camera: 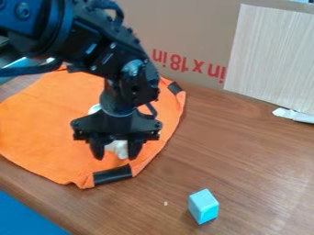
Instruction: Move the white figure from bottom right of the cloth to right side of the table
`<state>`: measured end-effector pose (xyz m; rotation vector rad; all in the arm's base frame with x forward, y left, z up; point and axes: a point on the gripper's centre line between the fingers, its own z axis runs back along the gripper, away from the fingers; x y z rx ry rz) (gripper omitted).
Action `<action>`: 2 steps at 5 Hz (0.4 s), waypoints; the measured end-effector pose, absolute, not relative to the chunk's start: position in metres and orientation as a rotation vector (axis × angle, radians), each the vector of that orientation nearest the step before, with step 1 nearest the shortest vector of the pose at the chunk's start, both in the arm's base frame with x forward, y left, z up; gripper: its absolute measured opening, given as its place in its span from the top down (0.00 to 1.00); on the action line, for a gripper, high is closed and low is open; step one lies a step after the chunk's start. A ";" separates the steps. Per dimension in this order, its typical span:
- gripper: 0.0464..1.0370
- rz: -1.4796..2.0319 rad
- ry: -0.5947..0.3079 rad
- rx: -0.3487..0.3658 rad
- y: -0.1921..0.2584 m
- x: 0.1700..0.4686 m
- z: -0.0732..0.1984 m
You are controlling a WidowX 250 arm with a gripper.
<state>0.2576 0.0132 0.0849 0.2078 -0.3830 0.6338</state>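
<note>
The black gripper [115, 155] hangs over the lower right part of the orange cloth [46, 124], its two fingers apart. Between them a white figure [120, 148] is partly visible, closer to the finger on the right of the view; the gripper's body hides its upper part. Another bit of white [94, 109] peeks out behind the gripper's left side, and I cannot tell whether it belongs to the same figure. The wooden table [227, 142] extends to the right of the cloth.
A light blue block [203, 206] stands near the table's front edge. Black strips [113, 175] mark the cloth's corners. A cardboard box [184, 27] and a pale panel [273, 55] rise at the back, with a white scrap [294, 115] at the panel's foot.
</note>
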 end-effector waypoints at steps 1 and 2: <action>0.43 0.514 -0.405 0.200 -0.009 0.278 0.094; 0.43 0.465 -0.375 0.163 -0.033 0.301 0.095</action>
